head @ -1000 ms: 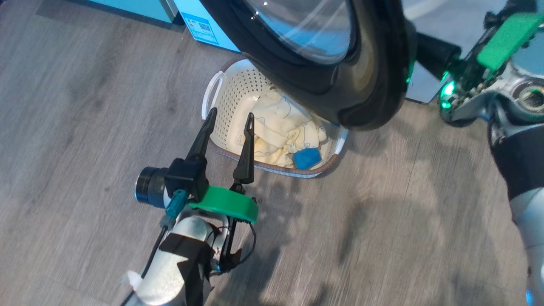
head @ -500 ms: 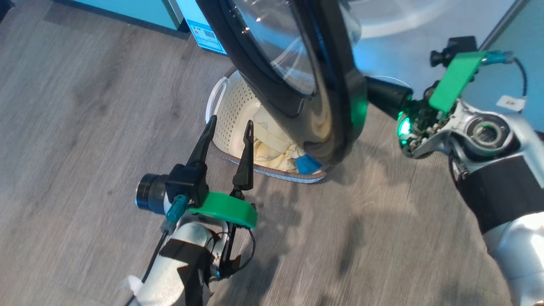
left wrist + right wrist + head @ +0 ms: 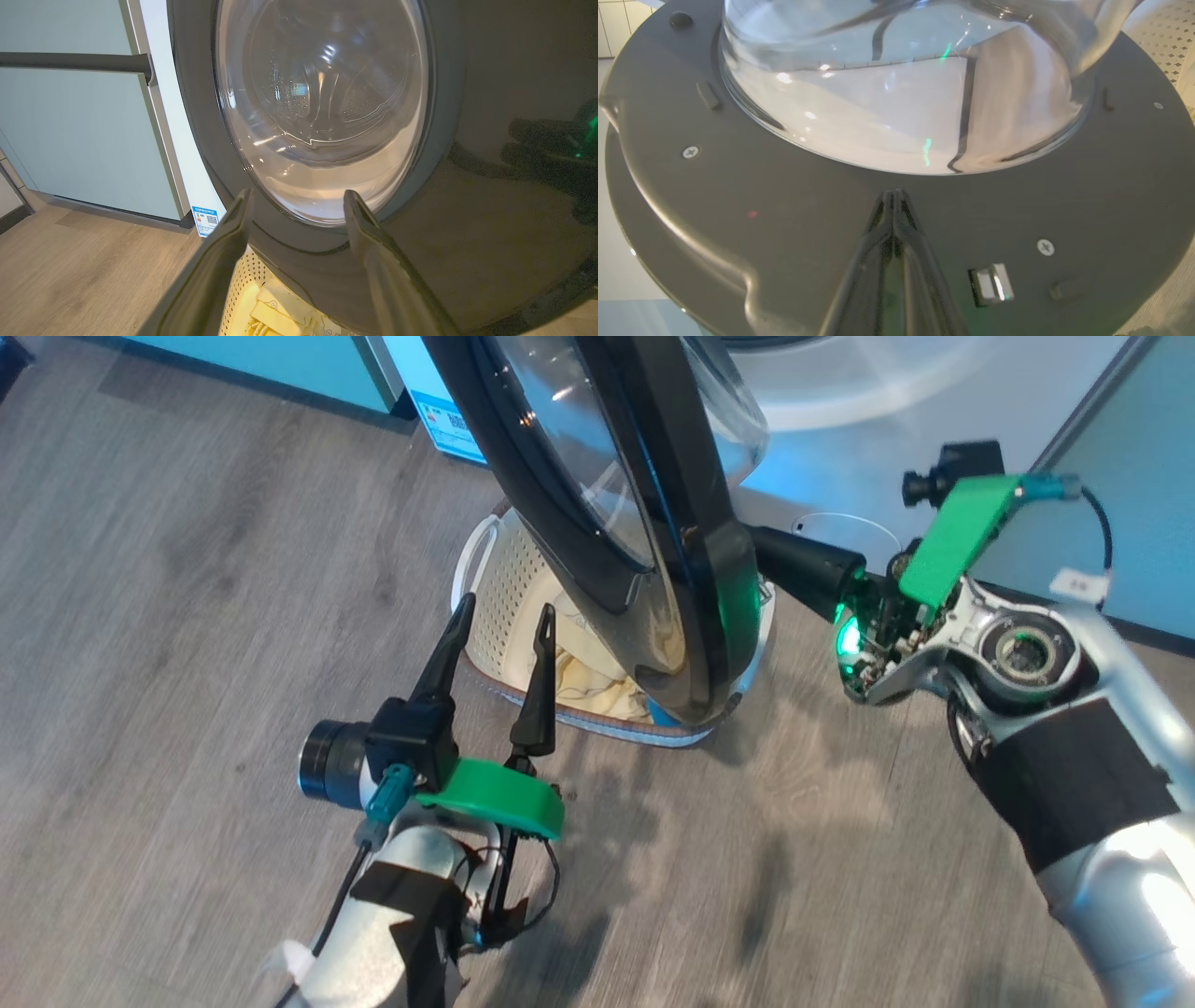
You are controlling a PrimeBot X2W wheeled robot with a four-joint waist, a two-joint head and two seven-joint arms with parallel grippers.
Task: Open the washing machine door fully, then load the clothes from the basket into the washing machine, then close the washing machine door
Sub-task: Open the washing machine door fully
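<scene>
- My left pincer (image 3: 506,607) hangs spread wide and empty above the wooden floor (image 3: 187,616).
- The basket (image 3: 509,588) stands on the floor at its 12 o'clock, just past the fingertips, with the clothes (image 3: 597,686) lying inside.
- The washing machine door (image 3: 705,616) stands swung out over the basket, covering most of it in the head view.
- My right pincer (image 3: 893,193) is pressed shut on nothing at the door's 3 o'clock. Its tips are at the dark inner ring beneath the glass bowl.
- The washing machine (image 3: 840,439) is at 12 o'clock beyond.
</scene>
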